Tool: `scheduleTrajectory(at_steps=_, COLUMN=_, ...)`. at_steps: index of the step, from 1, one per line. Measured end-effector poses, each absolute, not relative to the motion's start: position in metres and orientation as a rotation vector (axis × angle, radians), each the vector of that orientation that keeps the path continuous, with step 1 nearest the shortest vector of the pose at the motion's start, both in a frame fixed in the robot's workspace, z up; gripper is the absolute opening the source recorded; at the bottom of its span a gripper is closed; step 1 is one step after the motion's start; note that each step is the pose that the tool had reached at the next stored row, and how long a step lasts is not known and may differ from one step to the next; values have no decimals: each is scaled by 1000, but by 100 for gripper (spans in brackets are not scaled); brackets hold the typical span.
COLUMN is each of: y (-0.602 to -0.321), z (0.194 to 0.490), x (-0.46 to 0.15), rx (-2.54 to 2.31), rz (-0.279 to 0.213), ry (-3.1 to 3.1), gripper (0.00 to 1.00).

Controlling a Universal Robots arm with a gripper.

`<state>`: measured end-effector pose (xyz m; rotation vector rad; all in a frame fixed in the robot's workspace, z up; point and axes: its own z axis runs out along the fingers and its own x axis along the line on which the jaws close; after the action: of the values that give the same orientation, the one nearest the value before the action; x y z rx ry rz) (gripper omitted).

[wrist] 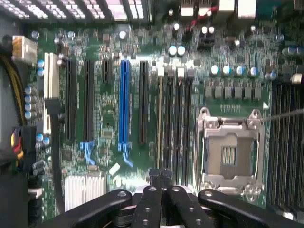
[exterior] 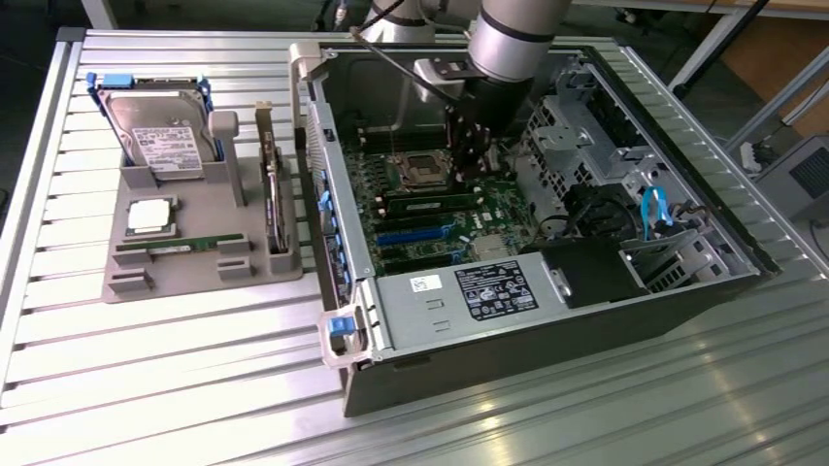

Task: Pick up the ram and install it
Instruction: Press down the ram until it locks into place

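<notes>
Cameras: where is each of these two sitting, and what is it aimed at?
Exterior view: raised beside the table, looking down at the open computer case and parts tray; the robot arm reaches into the case.
Wrist view: on the wrist, facing the motherboard; the shut end effector shows.
Both share the processor socket.

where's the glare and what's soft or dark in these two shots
Exterior view: bright glare on the slatted metal table, washing out its near left part; the inside of the computer case sits in shade under the arm. Wrist view: the motherboard looks soft, and the shut gripper is a dark shape.
</notes>
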<state>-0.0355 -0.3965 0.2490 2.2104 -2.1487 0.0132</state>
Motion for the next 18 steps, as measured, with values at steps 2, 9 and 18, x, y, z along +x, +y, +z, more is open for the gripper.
scheduleTrajectory(at_steps=2, y=-397, z=249, x=-53, rx=2211, rz=13, ry=-2149, gripper=10)
scheduleTrajectory(at_steps=9, y=-397, z=239, x=-85, rx=2210, rz=13, ry=-2149, gripper=10)
scheduleTrajectory(at_steps=18, y=-397, z=230, x=-99, rx=2210, rz=13, ry=-2148, gripper=10)
